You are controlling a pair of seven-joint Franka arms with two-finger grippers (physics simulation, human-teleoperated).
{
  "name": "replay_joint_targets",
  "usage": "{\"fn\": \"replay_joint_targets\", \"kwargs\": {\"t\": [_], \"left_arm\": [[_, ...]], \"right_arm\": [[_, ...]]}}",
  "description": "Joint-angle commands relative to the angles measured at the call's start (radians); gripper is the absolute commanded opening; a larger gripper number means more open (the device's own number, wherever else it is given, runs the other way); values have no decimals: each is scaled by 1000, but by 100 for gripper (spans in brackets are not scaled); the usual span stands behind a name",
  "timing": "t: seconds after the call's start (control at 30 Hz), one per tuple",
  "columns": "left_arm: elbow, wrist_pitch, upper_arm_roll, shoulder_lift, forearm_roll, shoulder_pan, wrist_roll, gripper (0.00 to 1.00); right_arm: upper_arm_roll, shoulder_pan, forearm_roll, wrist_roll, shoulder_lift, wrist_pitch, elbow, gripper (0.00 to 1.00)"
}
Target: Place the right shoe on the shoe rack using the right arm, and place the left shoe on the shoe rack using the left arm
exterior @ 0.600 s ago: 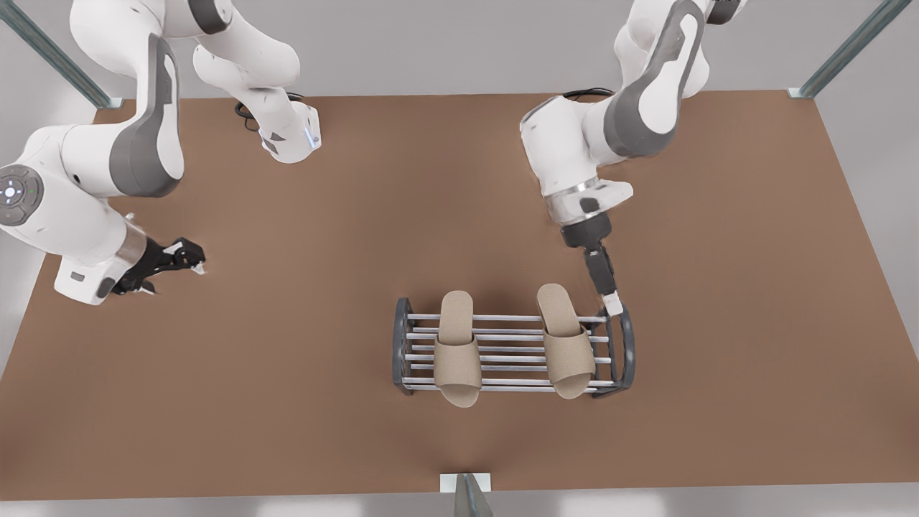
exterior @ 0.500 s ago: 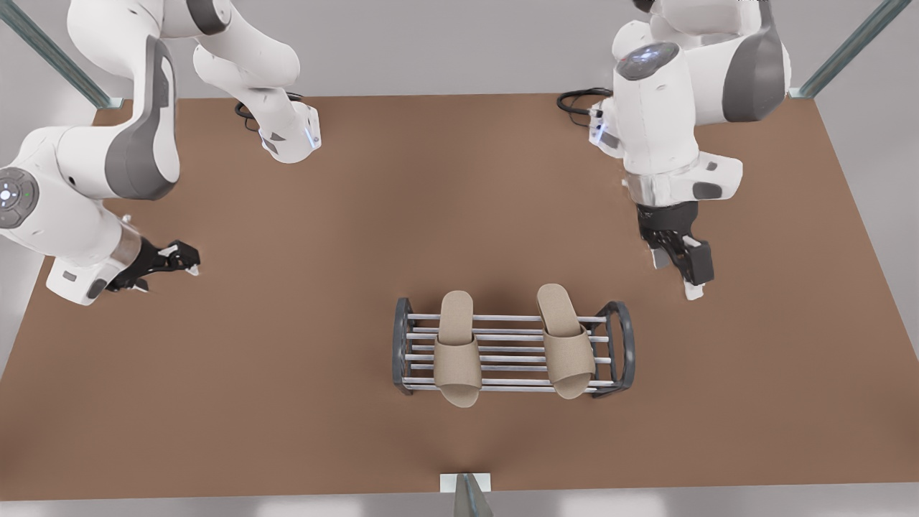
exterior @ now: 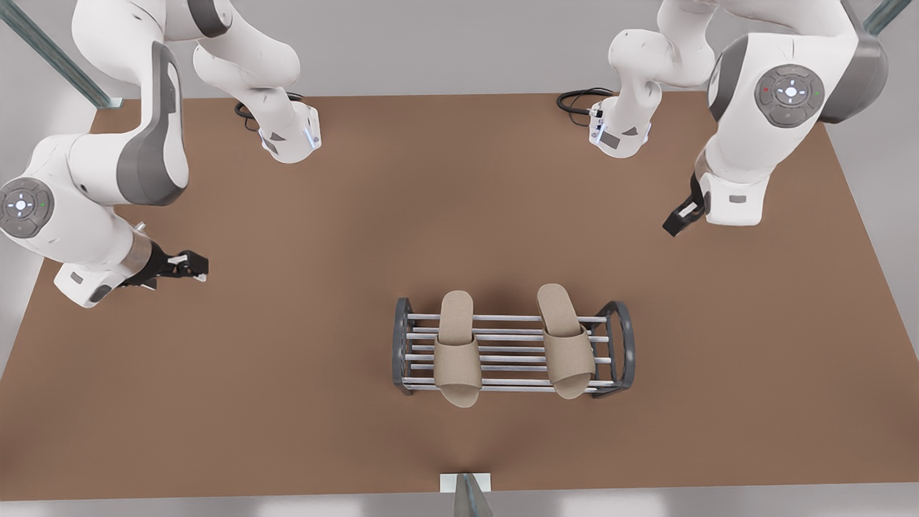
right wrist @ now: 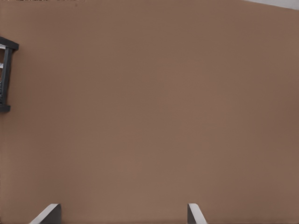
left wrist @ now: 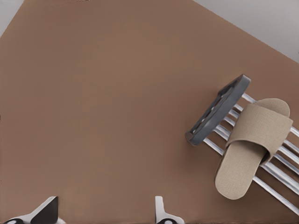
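Observation:
The shoe rack stands near the table's front middle. Two beige slippers lie across its bars: the left shoe toward the front view's left and the right shoe toward the front view's right. My left gripper hovers far off at the front view's left, open and empty; its wrist view shows its fingertips, the rack's end loop and the left shoe. My right gripper hangs raised at the front view's right, open and empty, with the rack's end off to one side.
The brown table spreads bare around the rack. The arm bases with cables stand at the far edge. A small bracket sits at the front edge. Metal frame posts rise at the back corners.
My right arm has pulled away from the rack's end, up and toward the front view's right. The left gripper shifted only slightly. Both slippers stayed put on the rack.

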Motion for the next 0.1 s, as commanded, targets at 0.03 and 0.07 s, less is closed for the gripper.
{"fn": "replay_joint_targets", "kwargs": {"t": [0.03,0.07], "left_arm": [[0,-42,2,0,-5,13,1063,100],[0,-42,2,0,-5,13,1063,100]], "right_arm": [[0,3,7,145,-1,2,0,100],[0,4,6,148,-1,2,2,100]]}}
